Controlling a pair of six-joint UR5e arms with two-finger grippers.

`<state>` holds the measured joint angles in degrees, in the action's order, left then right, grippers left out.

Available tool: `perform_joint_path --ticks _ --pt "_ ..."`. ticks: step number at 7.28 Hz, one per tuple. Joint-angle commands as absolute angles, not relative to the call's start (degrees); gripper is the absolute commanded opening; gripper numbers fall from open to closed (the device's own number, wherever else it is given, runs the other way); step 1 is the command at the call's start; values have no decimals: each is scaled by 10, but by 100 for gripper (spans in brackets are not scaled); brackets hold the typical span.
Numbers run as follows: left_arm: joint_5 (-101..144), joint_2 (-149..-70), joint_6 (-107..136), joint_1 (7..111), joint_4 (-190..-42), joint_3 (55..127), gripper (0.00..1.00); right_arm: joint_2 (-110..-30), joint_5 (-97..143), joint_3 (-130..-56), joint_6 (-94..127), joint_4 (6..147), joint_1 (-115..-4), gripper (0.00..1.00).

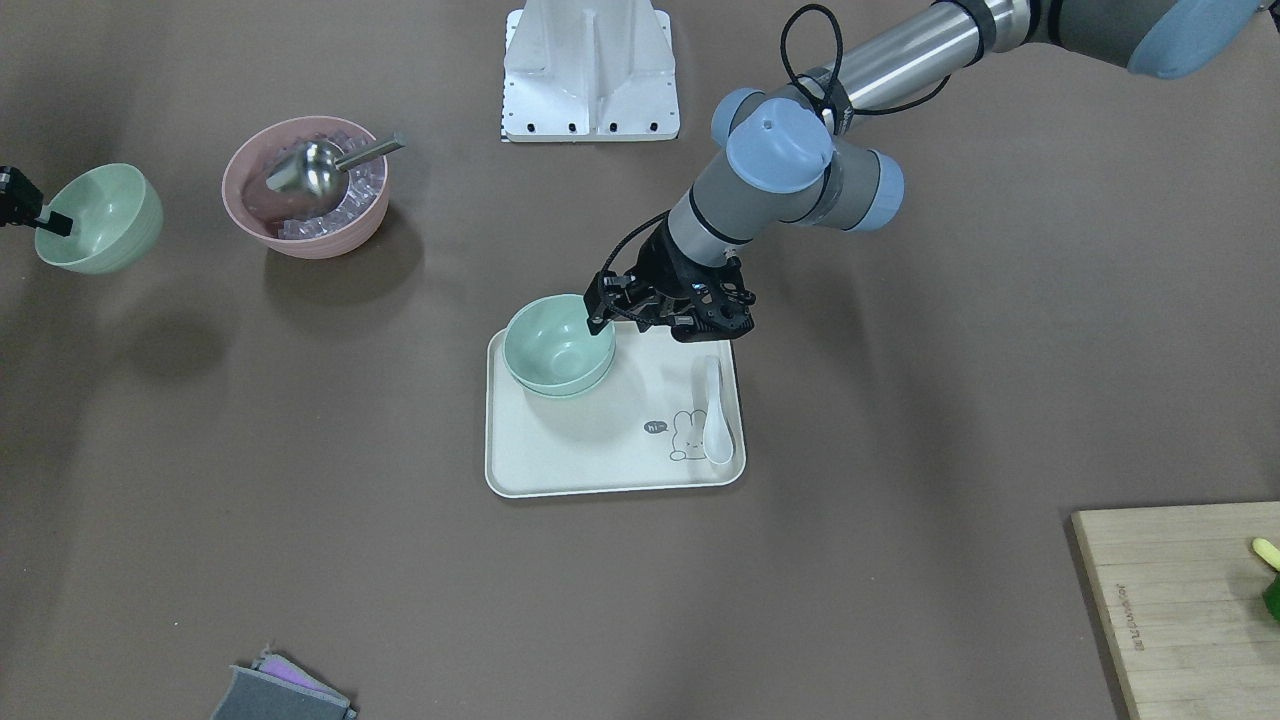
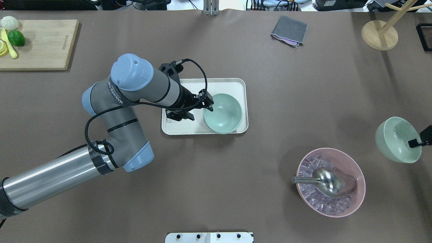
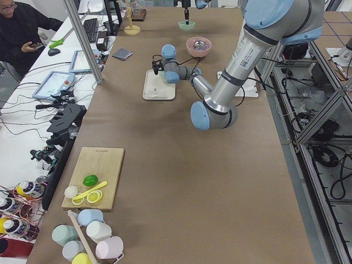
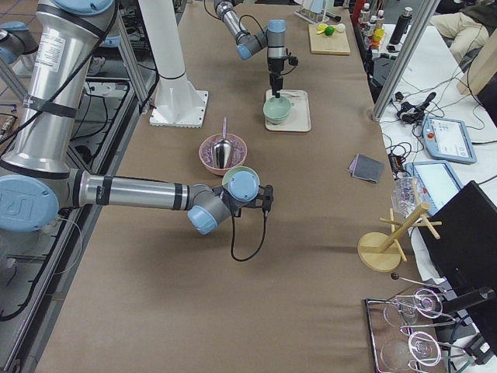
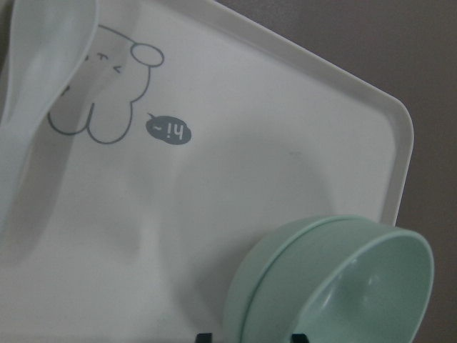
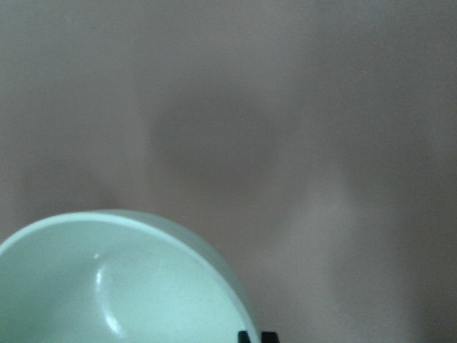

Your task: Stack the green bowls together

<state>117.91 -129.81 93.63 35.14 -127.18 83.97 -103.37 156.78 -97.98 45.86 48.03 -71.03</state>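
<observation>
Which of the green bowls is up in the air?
The lone bowl, tilted in the jaws of the right gripper beside the pink bowl; the other two sit nested on the tray.

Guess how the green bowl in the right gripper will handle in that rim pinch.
Probably light: the right gripper holds the green bowl off the table by one rim pinch. Likely stiff: the rim looks round, not bent. Smooth wall and tilted hang suggest it could pivot or slip there.
</observation>
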Motion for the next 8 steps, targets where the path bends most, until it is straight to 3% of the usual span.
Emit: perform_joint_path --ticks 1,4,6,8 --pt "1220 -1287 936 397 -1267 867 98 -965 1636 -981 469 515 -765 0" --pt "1393 -1233 889 547 -1261 890 98 -792 1630 -986 699 513 -708 0" --pt "1411 -1211 861 574 -1261 898 98 -700 1516 -991 823 514 -582 0" --pt "1412 -1204 860 574 -1261 898 98 -672 1392 -994 867 516 -471 0"
